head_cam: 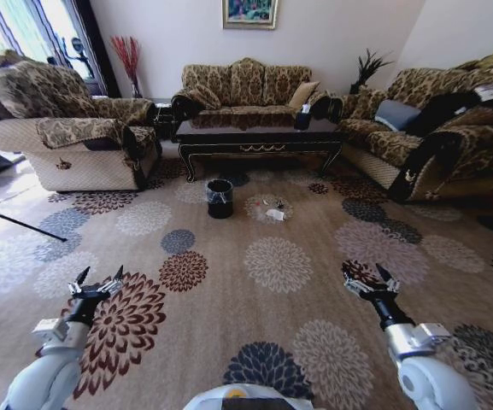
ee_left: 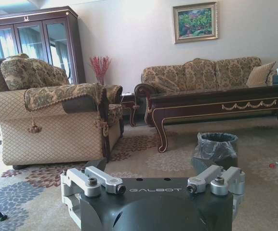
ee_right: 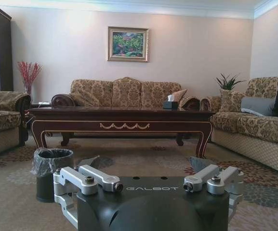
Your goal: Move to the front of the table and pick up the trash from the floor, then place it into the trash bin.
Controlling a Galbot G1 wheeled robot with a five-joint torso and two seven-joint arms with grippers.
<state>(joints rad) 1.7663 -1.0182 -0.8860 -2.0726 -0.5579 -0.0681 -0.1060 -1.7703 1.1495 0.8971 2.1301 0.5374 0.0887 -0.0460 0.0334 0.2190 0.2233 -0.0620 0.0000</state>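
With both the left claw (head_cam: 98, 278) and right claw (head_cam: 368, 276) spread apart and empty, the robot should roll squarely toward the desk (head_cam: 259, 135), halting short of the trash (head_cam: 273, 210) lying on the floor (head_cam: 255, 316) just beside the bin (head_cam: 220, 197).

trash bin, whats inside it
The trash bin shows a clear plastic liner folded over its rim, and no scraps are visible in it. The bottom is hidden by the rim and liner. The trash lies on the floor beside it.
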